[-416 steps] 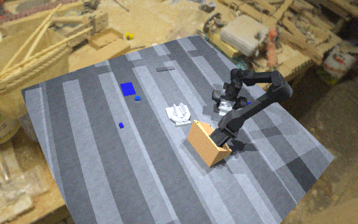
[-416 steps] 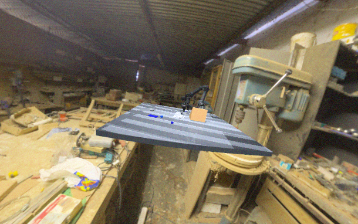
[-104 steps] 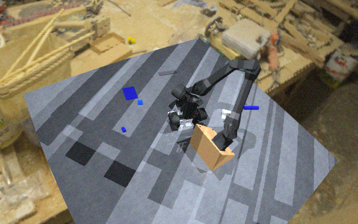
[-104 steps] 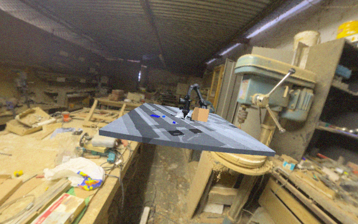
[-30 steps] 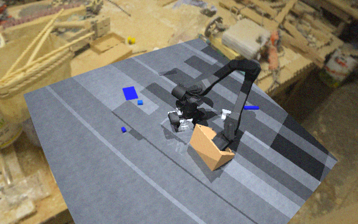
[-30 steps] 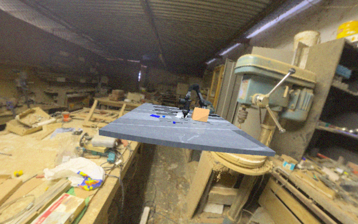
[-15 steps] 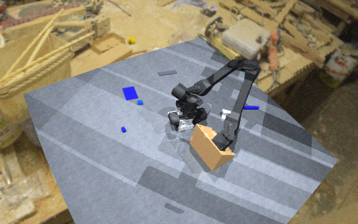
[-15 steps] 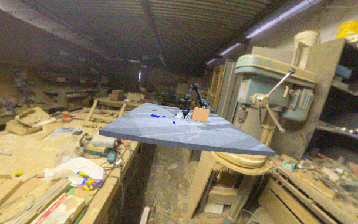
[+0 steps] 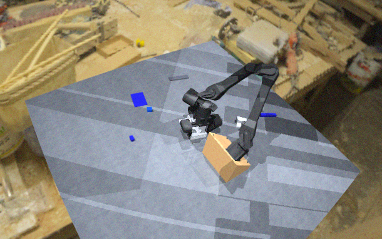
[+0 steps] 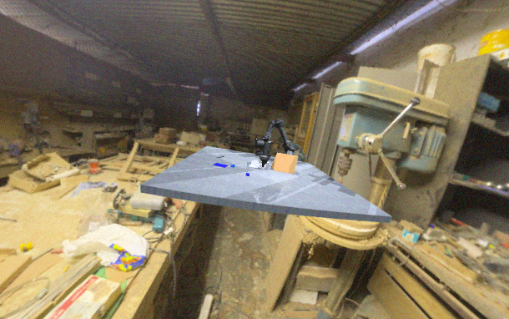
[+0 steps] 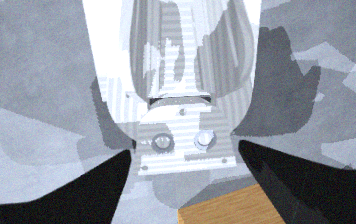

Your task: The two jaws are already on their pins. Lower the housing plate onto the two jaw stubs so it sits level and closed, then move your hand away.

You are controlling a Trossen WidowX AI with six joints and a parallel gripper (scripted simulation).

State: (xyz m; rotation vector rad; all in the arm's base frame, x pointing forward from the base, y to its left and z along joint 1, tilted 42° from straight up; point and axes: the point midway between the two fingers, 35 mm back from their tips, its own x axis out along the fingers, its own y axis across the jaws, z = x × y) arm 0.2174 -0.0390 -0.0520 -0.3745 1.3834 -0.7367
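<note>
The pale grey housing plate (image 11: 185, 161) (image 9: 198, 136) shows two round pin heads in the wrist view. It covers the near ends of the two jaws (image 11: 142, 60) (image 11: 225, 60), which stretch away side by side. It looks roughly level from above; narrow dark slots show at its far edge, and how closely it sits on the stubs cannot be told. My gripper (image 11: 185, 149) is open, with one black finger on each side of the plate and a small gap to either edge. In the top view the hand hides much of the assembly.
A wooden box (image 9: 219, 156) (image 10: 285, 163) stands close beside the assembly, in front of the arm's base. A small white part (image 9: 240, 121) and a blue bar (image 9: 268, 114) lie beyond it. A blue square (image 9: 138, 99), two small blue blocks (image 9: 149, 109) (image 9: 131, 138) and a grey strip (image 9: 178, 77) lie farther off.
</note>
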